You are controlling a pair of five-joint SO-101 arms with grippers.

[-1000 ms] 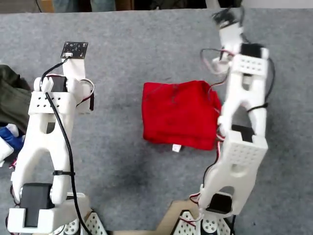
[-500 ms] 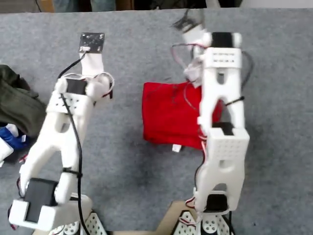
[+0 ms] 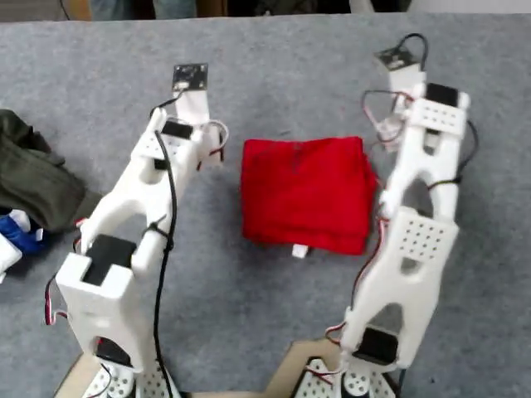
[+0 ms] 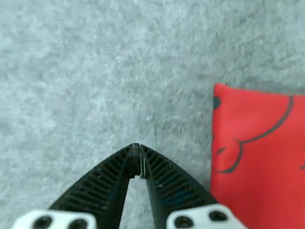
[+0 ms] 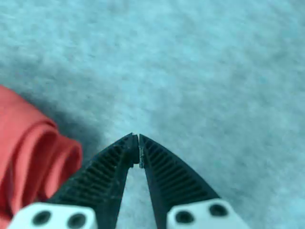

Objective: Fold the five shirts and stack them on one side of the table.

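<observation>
High view: folded red shirt [image 3: 304,193] lies flat, white tag showing.

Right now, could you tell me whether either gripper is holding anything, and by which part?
Nothing is held: the left gripper and right gripper are both shut and empty, beside the folded red shirt.

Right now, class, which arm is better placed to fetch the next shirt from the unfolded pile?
Left, probably: the unfolded pile lies on its side, and the folded red shirt separates that pile from the right arm.
</observation>
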